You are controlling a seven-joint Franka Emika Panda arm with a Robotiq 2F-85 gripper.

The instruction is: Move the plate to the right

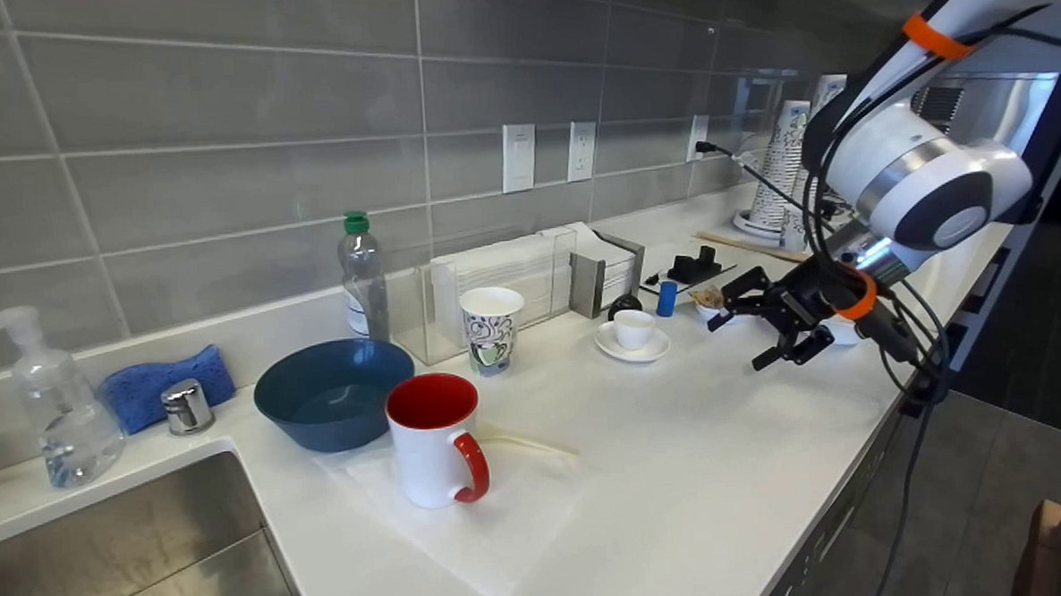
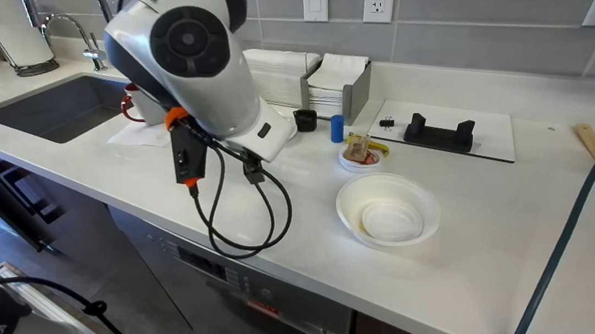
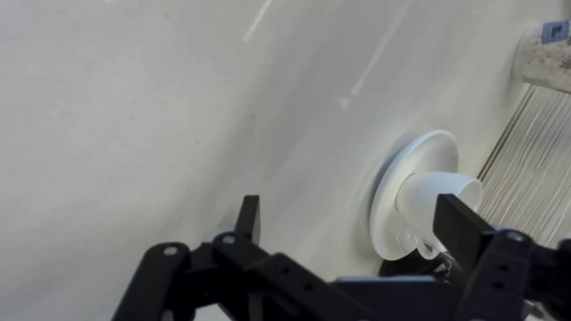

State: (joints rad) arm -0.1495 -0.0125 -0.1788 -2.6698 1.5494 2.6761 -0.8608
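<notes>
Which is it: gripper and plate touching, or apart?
Apart. In an exterior view, a strip of white counter shows between the gripper and the plate's near rim.

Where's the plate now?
In an exterior view, the plate is just right of centre, under the small white cup, right of the paper cup.

Counter [image 1: 653, 445] free in front of plate [image 1: 633, 355]; cup [image 1: 634, 331] on plate, black object [image 1: 624, 305] and napkin holder [image 1: 590, 286] block rear
</notes>
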